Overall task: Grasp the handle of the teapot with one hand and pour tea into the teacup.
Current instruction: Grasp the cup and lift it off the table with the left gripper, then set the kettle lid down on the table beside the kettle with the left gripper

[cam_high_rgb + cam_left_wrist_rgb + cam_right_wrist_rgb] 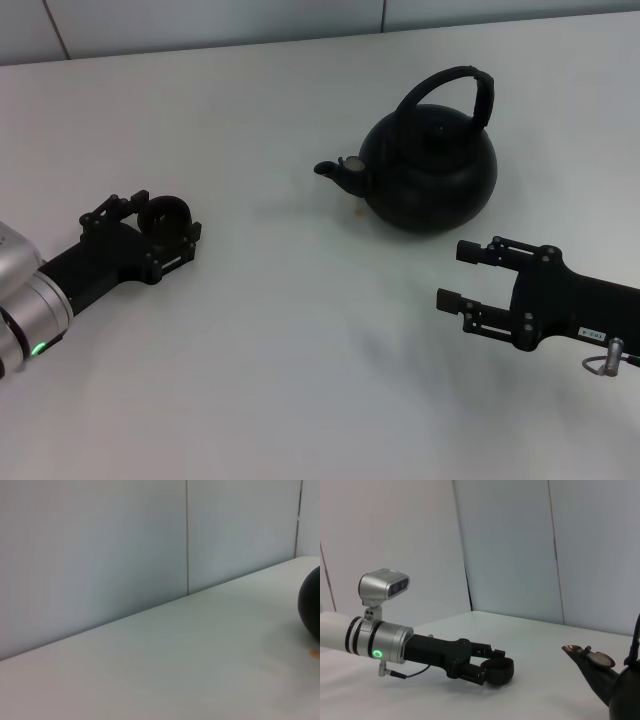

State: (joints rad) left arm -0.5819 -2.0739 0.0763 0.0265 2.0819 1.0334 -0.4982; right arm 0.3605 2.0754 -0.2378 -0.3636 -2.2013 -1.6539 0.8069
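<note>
Left gripper (165, 222) is clamping the teacup (163, 214) near the table's (300, 350) left edge, probably steadying it, while right gripper (462, 275), fingers apart, is lining up beside the far-side teapot (430, 170).

My left arm (25, 305), at the lower left of the head view, is a silver cylinder with a green ring light and matte-black linkage jaws. A silver camera (384, 586) sits on its wrist, a thin black cable beneath. My right arm (580, 310), lower right, is black with visible screws, a small white label and a metal plug.
</note>
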